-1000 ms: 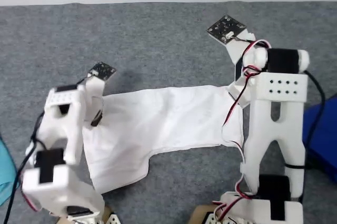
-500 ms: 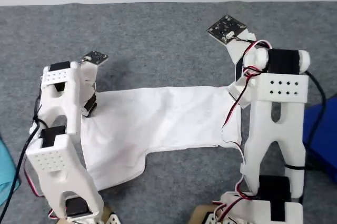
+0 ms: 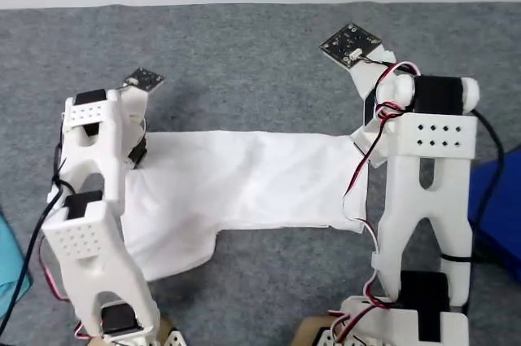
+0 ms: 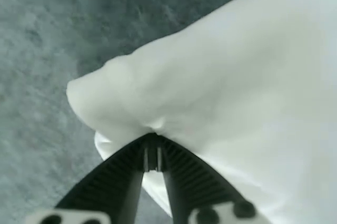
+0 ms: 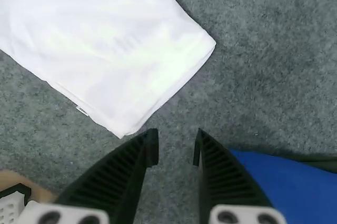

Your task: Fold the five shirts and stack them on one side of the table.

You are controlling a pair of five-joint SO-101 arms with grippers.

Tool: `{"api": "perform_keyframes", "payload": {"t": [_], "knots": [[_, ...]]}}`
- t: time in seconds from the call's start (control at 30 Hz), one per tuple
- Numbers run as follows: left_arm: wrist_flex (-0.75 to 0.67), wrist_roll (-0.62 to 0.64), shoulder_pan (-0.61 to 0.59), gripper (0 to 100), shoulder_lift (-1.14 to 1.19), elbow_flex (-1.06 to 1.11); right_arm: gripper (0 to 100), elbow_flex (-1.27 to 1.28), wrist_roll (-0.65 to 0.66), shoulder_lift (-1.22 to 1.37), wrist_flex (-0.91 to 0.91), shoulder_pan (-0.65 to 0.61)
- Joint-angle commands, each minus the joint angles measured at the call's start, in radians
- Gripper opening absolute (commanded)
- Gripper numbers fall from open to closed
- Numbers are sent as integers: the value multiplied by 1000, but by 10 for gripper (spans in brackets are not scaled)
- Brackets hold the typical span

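Note:
A white shirt (image 3: 244, 183) lies spread across the middle of the grey table (image 3: 244, 61), with a sleeve hanging toward the near edge. My left gripper (image 3: 137, 153) is at the shirt's left edge. In the left wrist view the left gripper (image 4: 152, 155) is shut on a bunched fold of the white shirt (image 4: 221, 87). The right arm (image 3: 423, 134) stands over the shirt's right edge. In the right wrist view my right gripper (image 5: 174, 142) is open above bare table, just off a corner of the white shirt (image 5: 105, 39).
A blue shirt (image 3: 498, 208) lies at the table's right edge, close beside the right gripper's finger (image 5: 284, 182). A teal cloth (image 3: 10, 269) shows at the left edge. The far half of the grey table is bare.
My left arm has swung left and toward the far side, drawing the shirt's left edge with it. The shirt now lies flatter and shifted left. The right arm has not moved.

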Motion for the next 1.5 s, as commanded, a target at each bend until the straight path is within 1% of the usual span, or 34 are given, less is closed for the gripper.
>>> {"api": "perform_keyframes", "payload": {"t": [0.0, 0.1, 0.23, 0.4, 0.5, 0.57, 0.7, 0.83, 0.97, 1.03, 1.13, 1.23, 1.3, 1.4, 1.47], "knots": [[28, -11, -12, 3, 58, -180, 128, -8, -9, -51, 38, -12], [94, -11, -9, 3, 121, -338, 128, -8, -11, -51, 38, -12], [221, -11, -8, 3, 206, -544, 128, -8, -11, -51, 39, -12], [353, -12, -6, 6, 244, -762, 128, -8, -11, -51, 39, -12], [400, -12, 0, 57, 241, -857, 128, -8, -11, -53, 39, -12], [402, -11, 3, 98, 236, -889, 128, -8, -11, -53, 39, -12], [402, -12, 11, 130, 181, -858, 128, -8, -12, -53, 39, -12], [402, -34, 35, 130, 91, -750, 128, -8, -89, -53, 39, -12], [400, -26, 51, 126, -52, -616, 128, -8, -133, -53, 39, -21], [400, -2, 46, 123, -137, -565, 128, -5, -157, -53, 39, -50], [400, 44, 17, 85, -250, -503, 128, 28, -195, -53, 39, -142], [399, 68, -48, 47, -334, -437, 125, 72, -226, -41, 31, -248], [399, 72, -110, 32, -368, -398, 95, 114, -259, -41, 4, -309], [399, 74, -233, 4, -405, -349, 28, 189, -321, -41, -64, -400], [399, 74, -321, 2, -419, -320, 8, 252, -347, -41, -125, -470]]}}
